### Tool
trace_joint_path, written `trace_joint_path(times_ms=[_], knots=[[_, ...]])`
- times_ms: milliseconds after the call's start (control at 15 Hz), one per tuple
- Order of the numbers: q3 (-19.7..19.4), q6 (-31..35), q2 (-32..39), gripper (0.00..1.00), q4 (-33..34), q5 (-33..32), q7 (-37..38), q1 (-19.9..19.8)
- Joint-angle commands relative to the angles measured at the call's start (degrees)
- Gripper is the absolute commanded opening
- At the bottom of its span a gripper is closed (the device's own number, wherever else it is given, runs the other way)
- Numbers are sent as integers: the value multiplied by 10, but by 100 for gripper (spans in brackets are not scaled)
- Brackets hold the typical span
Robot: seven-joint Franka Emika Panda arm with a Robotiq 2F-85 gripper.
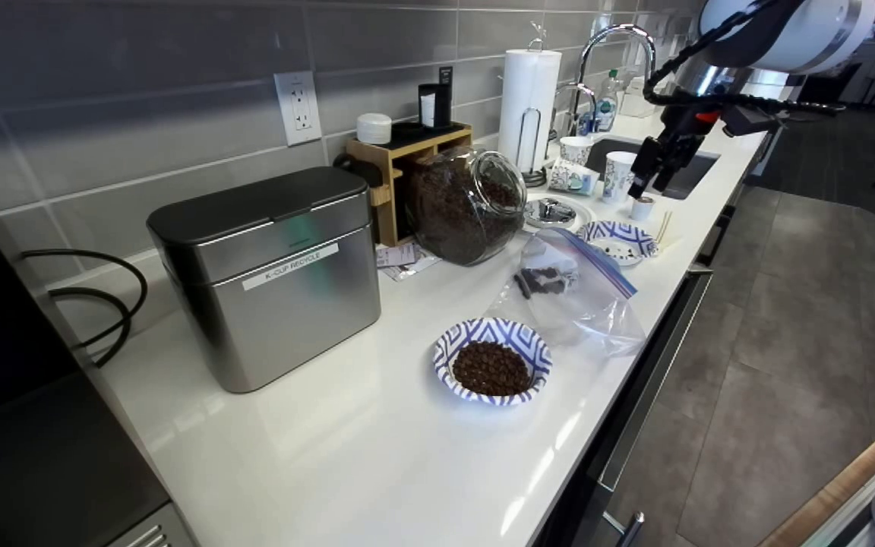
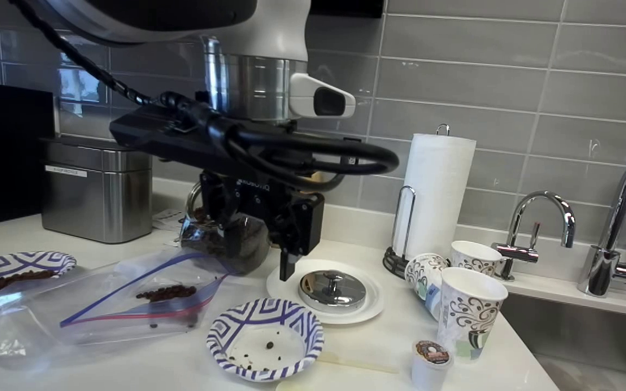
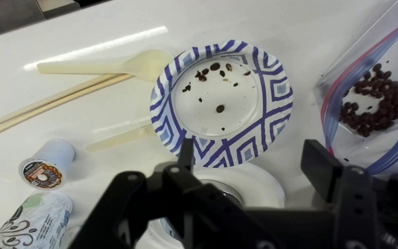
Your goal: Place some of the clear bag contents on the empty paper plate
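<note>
Clear bag (image 1: 582,308): laid on the surface (image 1: 316,441), zip strips parted, just beside the paper plate (image 3: 235,100) but not touching it in the wrist view.
Beans (image 3: 389,103): seen inside the bag, loosely heaped near the parted strips.
Paper plate: a few beans, whole and broken, are already scattered on the white centre; "some" is arguably met, though thinly.
Gripper (image 3: 252,155): held above the surface near the plate; jaws well apart, nothing seen between them.
Bean transfer: judged to sit between a drop and a pick; which is nearer cannot be told.
Bag mouth: best entered from above, both jaws inside the strips; if film or zip is caught, the whole bag is likely to be dragged.
Bean grip: thickest part of the heap should be straddled and closed on slowly; beans would likely be squeezed out otherwise.
Bean drop: jaws should be brought low over the white centre before being parted; from height, beans may be bounced over the rim.
Plate rim: not to be nudged; it looks like light paper and could be slid.
Silver lid (image 2: 332,290): set on the white plate (image 2: 374,296) close by; to be kept clear of when the gripper is lowered.
Heaped plate (image 1: 492,328): same pattern, full of beans, at the bag's other side; to be left alone.
</note>
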Motion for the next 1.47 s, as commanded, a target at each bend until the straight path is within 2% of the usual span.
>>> trace_joint_path(times_ms=[0, 533, 1000, 1400], knots=[[-5, 5, -4, 100, -6, -10, 13, 4], [-7, -42, -72, 100, -13, -15, 28, 2], [11, -198, -151, 100, -1, -42, 129, -4], [26, -248, -208, 100, -6, -55, 180, -1]])
